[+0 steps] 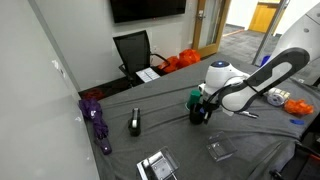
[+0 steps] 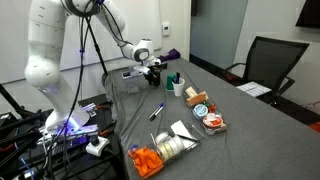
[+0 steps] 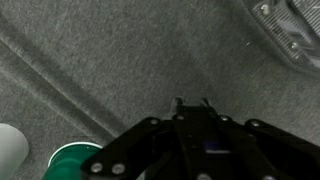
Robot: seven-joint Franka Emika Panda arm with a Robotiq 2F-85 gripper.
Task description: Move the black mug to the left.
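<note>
My gripper (image 1: 200, 108) is low over the grey cloth table, right beside the teal-green cup (image 1: 193, 98). A black shape under the fingers reads as the black mug (image 1: 198, 116), at table level. In the wrist view the fingertips (image 3: 193, 102) are close together with a dark black piece filling the gap between them. The mug's body is lost against the black gripper there. The green cup's rim (image 3: 75, 158) shows at the lower left. In an exterior view the gripper (image 2: 152, 72) is just left of the green cup (image 2: 172, 78).
A flat black oblong device (image 1: 135, 123) and a purple object (image 1: 97, 115) lie on the cloth. A white cup (image 2: 179, 88), snack tins (image 2: 203, 112), a marker (image 2: 156, 111) and an orange pack (image 2: 148, 160) lie along the table. An office chair (image 1: 133, 50) stands behind.
</note>
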